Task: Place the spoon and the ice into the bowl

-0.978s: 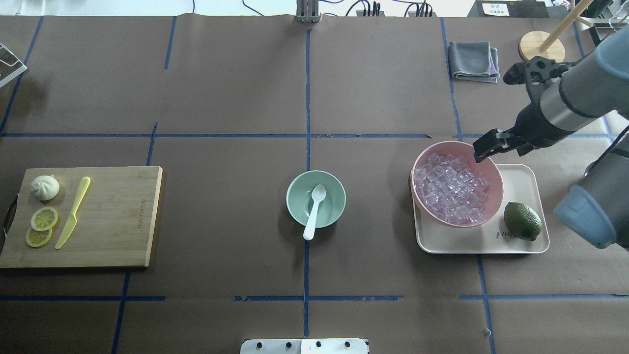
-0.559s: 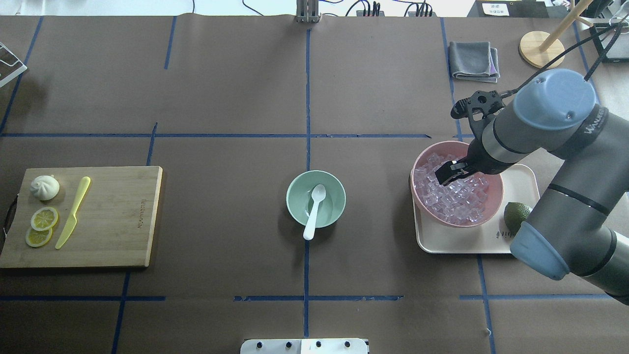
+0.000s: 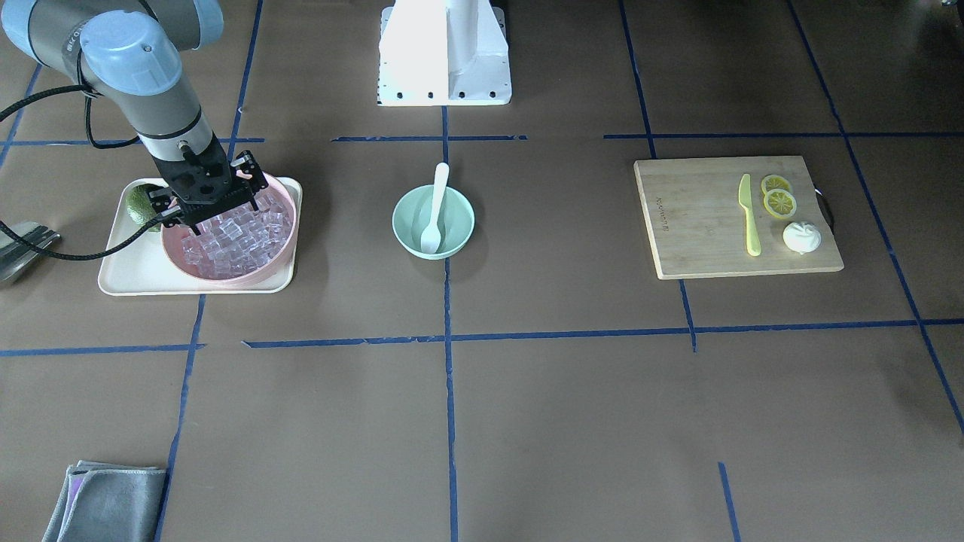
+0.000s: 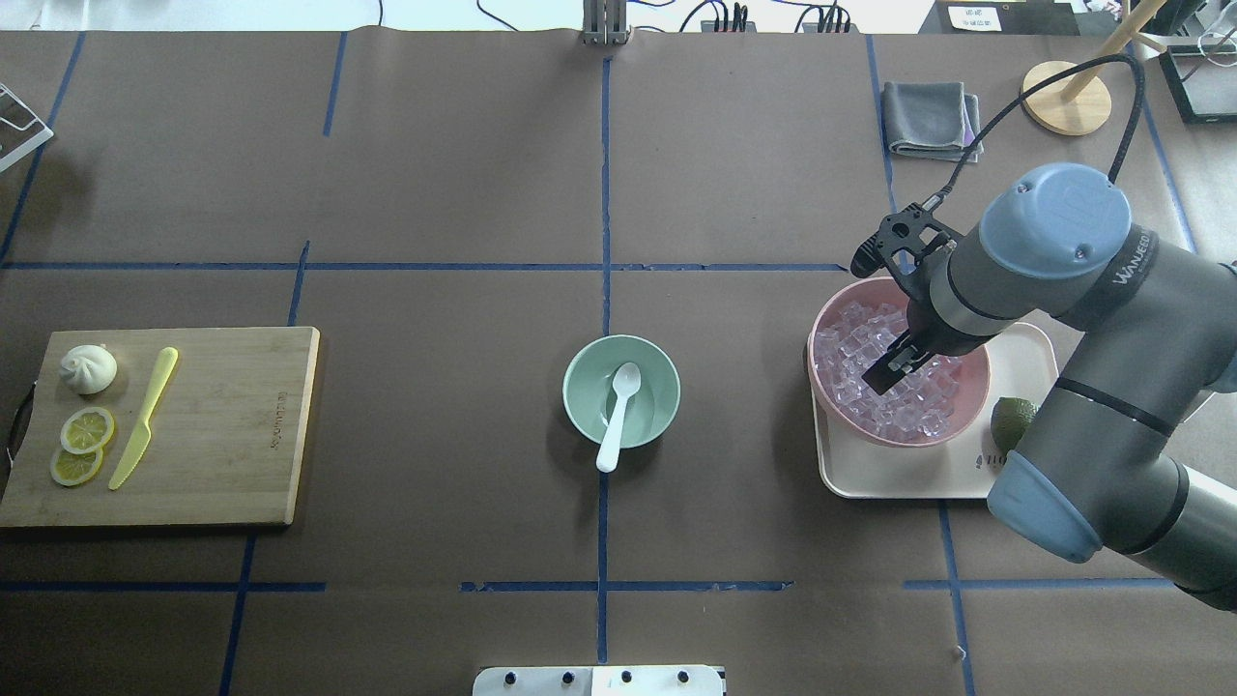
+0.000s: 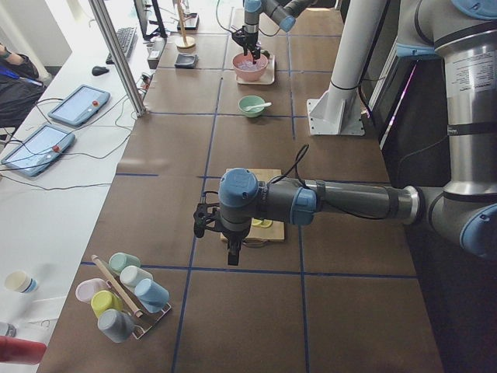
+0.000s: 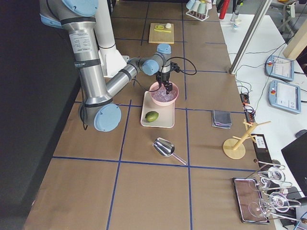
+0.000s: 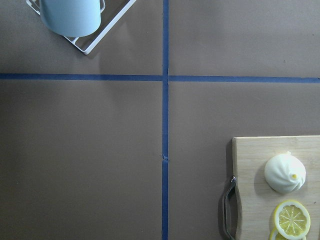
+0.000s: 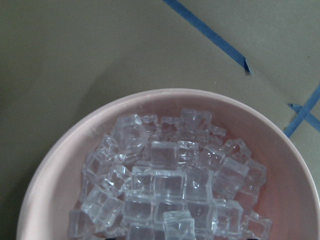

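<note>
In the overhead view the spoon (image 4: 618, 411) rests with its scoop inside the bowl (image 4: 582, 372) and its handle over the rim at 6 o'clock. At 3 o'clock from it, well apart, the ice (image 4: 846, 353) fills a pink bowl (image 4: 814, 372) on a cream tray (image 4: 908, 478). The right jaws, spread wide, dip among the cubes. The left jaws hang over the worktop (image 4: 435, 193) beside the cutting board (image 4: 222, 435); their spread cannot be told.

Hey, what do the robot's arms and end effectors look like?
Both the right arm and left arm are grey tubes with rounded light-blue joint caps. The right one carries white lettering and a black cable looping to its wrist. The right end effector and left end effector are black.
</note>
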### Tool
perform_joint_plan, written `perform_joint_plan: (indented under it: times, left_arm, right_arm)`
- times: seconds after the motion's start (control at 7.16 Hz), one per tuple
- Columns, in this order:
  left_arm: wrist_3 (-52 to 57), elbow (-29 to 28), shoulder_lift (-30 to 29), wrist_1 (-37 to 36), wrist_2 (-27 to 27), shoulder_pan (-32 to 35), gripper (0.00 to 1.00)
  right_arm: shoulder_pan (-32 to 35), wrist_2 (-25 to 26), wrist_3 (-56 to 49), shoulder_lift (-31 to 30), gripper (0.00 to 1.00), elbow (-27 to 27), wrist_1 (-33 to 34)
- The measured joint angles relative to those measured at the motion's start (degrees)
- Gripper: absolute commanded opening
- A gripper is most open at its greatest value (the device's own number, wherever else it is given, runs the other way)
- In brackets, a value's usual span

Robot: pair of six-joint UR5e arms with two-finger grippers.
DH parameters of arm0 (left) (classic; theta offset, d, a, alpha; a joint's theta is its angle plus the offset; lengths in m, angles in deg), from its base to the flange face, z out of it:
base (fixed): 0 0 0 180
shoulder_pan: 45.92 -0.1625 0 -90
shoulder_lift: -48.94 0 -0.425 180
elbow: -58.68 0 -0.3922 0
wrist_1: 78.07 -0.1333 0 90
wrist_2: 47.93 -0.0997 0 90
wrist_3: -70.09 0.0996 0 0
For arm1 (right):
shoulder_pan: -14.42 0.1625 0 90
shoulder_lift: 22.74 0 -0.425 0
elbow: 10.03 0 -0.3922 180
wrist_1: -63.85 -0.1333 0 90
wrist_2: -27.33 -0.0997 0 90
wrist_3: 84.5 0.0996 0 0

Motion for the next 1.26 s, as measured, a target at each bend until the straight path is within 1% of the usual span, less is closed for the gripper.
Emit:
perform_joint_plan:
  times: [0.14,0.28,0.42,0.56,0.84,0.98,1.26]
  left_arm:
    - [0.0,0.1,0.1,0.0,0.0,0.0,1.00]
    - [0.0,0.1,0.2,0.1,0.0,0.0,1.00]
    - [0.0,0.2,0.3,0.1,0.0,0.0,1.00]
    - [0.0,0.3,0.3,0.1,0.0,0.0,1.00]
    - [0.0,0.5,0.4,0.0,0.0,0.0,1.00]
    - [0.0,0.6,0.4,0.0,0.0,0.0,1.00]
    - [0.0,0.9,0.4,0.0,0.0,0.0,1.00]
  right_arm:
    - [0.0,0.0,-3.7,0.1,0.81,-0.3,0.0]
    - [-0.1,0.0,-5.2,0.2,0.79,-0.9,0.1]
    - [-0.1,0.0,-5.5,0.3,0.74,-1.5,0.1]
    - [-0.1,0.0,-5.5,0.4,0.66,-2.0,0.1]
    - [-0.1,0.0,-5.4,0.7,0.18,-2.7,0.1]
    - [-0.1,-0.1,-5.4,0.9,0.06,-2.9,0.1]
    - [-0.1,-0.1,-5.3,1.2,0.01,-3.0,0.3]
